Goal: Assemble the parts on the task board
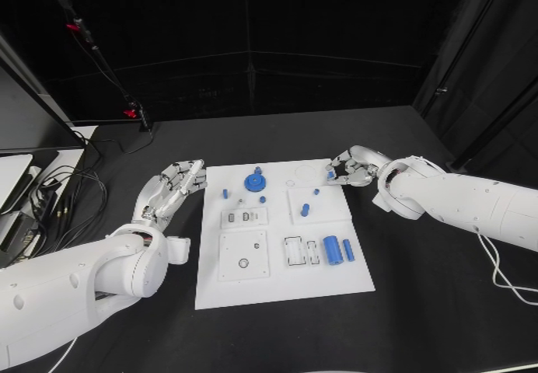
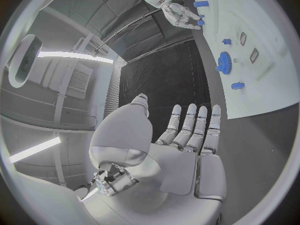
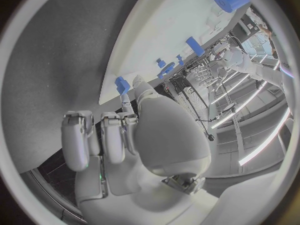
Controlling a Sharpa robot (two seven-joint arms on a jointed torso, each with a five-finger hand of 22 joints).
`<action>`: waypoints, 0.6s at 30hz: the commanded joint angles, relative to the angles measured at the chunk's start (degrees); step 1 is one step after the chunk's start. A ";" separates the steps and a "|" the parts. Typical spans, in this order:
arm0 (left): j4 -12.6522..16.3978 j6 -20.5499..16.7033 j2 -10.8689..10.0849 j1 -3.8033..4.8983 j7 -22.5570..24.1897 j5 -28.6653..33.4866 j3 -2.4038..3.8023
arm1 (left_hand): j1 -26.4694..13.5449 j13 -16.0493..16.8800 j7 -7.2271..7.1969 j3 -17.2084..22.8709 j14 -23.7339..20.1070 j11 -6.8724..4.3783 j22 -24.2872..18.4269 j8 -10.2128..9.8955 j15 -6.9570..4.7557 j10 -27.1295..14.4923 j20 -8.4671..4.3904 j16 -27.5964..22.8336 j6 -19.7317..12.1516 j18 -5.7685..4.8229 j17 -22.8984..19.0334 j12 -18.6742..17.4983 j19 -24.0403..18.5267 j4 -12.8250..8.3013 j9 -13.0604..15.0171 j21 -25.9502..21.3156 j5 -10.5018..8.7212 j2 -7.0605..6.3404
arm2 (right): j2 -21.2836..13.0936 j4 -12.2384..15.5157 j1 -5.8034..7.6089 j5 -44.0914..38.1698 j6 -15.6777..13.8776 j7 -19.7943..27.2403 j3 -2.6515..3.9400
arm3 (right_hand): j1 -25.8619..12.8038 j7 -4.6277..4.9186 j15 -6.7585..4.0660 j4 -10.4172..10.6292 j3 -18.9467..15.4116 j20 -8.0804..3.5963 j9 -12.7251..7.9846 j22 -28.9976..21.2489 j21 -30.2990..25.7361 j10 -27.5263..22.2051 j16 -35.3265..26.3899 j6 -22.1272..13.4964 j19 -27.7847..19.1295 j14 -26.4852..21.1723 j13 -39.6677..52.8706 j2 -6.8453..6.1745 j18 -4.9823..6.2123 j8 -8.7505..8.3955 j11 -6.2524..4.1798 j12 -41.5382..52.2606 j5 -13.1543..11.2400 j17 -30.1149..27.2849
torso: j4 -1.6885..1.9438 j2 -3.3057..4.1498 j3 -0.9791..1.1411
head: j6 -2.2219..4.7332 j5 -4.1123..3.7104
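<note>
Lying nearest on the white task board [image 1: 281, 291], toward its right side, are a fat blue cylinder [image 1: 332, 249] and a thinner blue pin [image 1: 349, 249], side by side, with two small clear rectangular frames [image 1: 295, 252] just to their left. A square white plate with a round hole [image 1: 243, 255] sits at the board's near left. Farther up, a short blue peg [image 1: 305, 208] stands on a smaller white square, and two little blue pegs [image 1: 225, 193] lie near the board's left edge. A blue gear [image 1: 256, 182] sits at the far middle of the board.

Above the black surface [image 1: 426, 311], the left hand [image 1: 170, 189] hovers just beside the board's left edge, its fingers [image 2: 195, 127] straight, lying side by side and holding nothing; the gear shows ahead of them in the left wrist view.

At the board's far right corner the right hand [image 1: 350, 169] hovers with its fingers [image 3: 100, 137] curled in. A small blue part [image 1: 332, 176] shows at the fingertips, apparently pinched there; the right wrist view shows a blue piece [image 3: 122, 84] right at the fingertips by the board's edge.
</note>
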 commanded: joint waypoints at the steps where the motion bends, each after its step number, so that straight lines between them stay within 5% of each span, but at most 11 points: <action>1: 0.15 0.67 0.05 0.08 12.42 -0.35 0.05 | 0.57 0.01 8.75 -0.48 0.46 0.14 -0.05 -0.22 0.09 0.35 -0.03 -0.16 0.59 0.75 0.06 -0.17 -0.42 0.02 0.02 0.25 0.18 0.14 | 0.12 -0.10 0.07 -0.99 0.39 -1.18 0.03 | 0.39 -0.08 0.27 -0.27 0.15 0.20 -0.06 15.05 0.19 5.96 0.14 0.33 6.18 5.86 15.08 -0.03 -0.42 -0.15 -0.14 0.15 0.28 15.09 | 0.02 0.01 0.00 | 0.00 0.11; 18: 0.21 0.66 0.01 0.08 12.30 -0.35 0.05 | 0.57 0.01 8.75 -0.49 0.46 0.14 -0.09 -0.23 0.09 0.35 -0.03 -0.16 0.60 0.75 0.06 -0.17 -0.47 0.03 0.01 0.22 0.18 0.15 | 0.20 -0.40 0.06 -1.03 0.20 -2.16 0.03 | 0.80 -0.09 0.27 -0.40 0.35 0.19 -0.11 15.05 0.19 5.96 0.14 0.40 6.18 5.86 15.08 0.31 -0.42 -0.22 -0.12 0.15 0.72 15.09 | -0.02 -0.02 0.01 | -0.30 0.19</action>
